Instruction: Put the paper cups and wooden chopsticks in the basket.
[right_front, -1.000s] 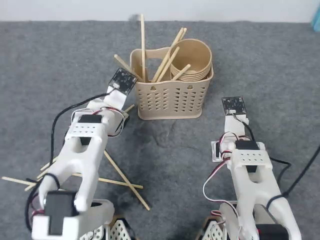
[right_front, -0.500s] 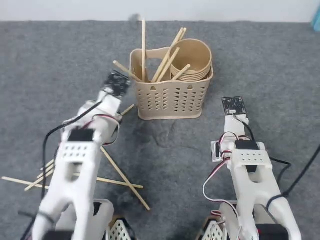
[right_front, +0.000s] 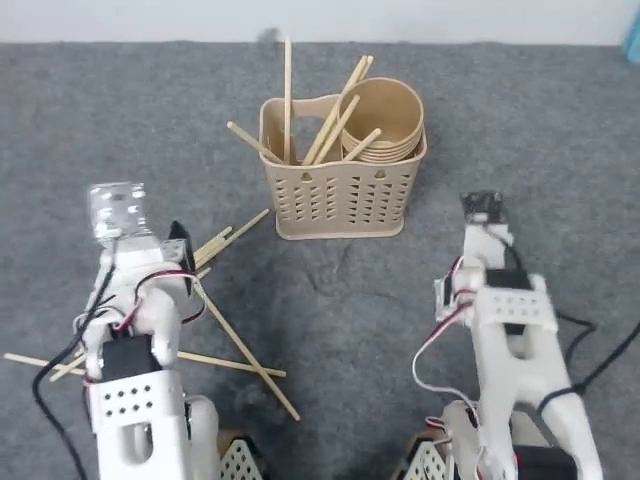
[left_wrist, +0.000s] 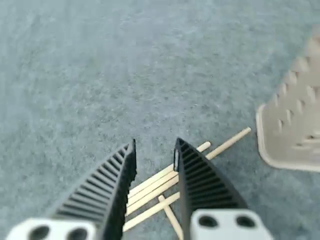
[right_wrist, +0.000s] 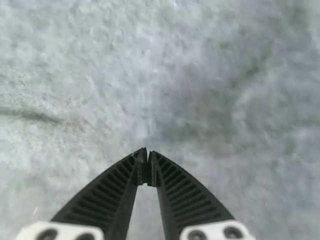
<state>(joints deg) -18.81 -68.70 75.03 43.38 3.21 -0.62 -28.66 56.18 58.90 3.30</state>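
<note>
A beige perforated plastic basket (right_front: 340, 195) stands upright at the far middle of the grey felt-covered table (right_front: 100, 110); its right half holds a nested stack of brown paper cups (right_front: 385, 115), mouth up; its left half holds several pale wooden chopsticks (right_front: 288, 95) standing on end, one nearly upright, the others leaning left or right, and a few rest against or inside the top cup.

More loose wooden chopsticks (right_front: 235, 345) lie scattered flat on the table at the near left, some crossing each other; one of them points toward the basket's near left corner without touching it.

The left gripper (left_wrist: 154, 155) hangs above this loose pile with its jaws parted and nothing between them; the sticks (left_wrist: 165, 185) lie just below its tips, and the basket's corner is off to the right.

The right gripper (right_wrist: 148, 159) is over bare felt at the near right, to the right of the basket; its jaws are pressed together, empty.
</note>
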